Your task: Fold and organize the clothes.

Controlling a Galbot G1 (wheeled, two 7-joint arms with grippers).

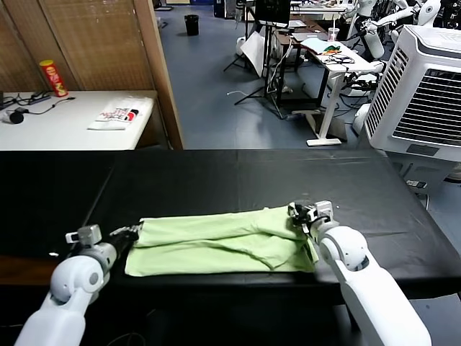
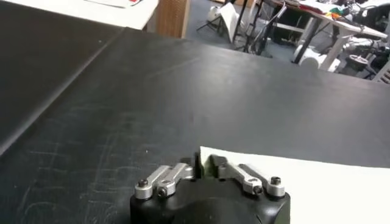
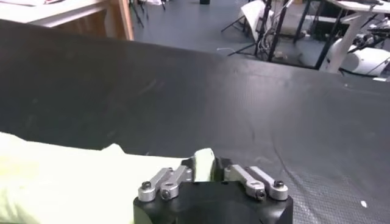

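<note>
Both grippers — left gripper [image 1: 135, 232], right gripper [image 1: 300, 219] — clamped on T-shirt [image 1: 216, 241] ends.

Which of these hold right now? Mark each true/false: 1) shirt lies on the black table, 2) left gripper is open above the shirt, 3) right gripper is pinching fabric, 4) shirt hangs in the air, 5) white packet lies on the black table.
1) True: the T-shirt lies on the black table.
2) False: the left gripper is shut on the shirt's left end.
3) True: the right gripper pinches its right end.
4) False: it lies flat.
5) False: the white packet lies on the white table behind.
</note>
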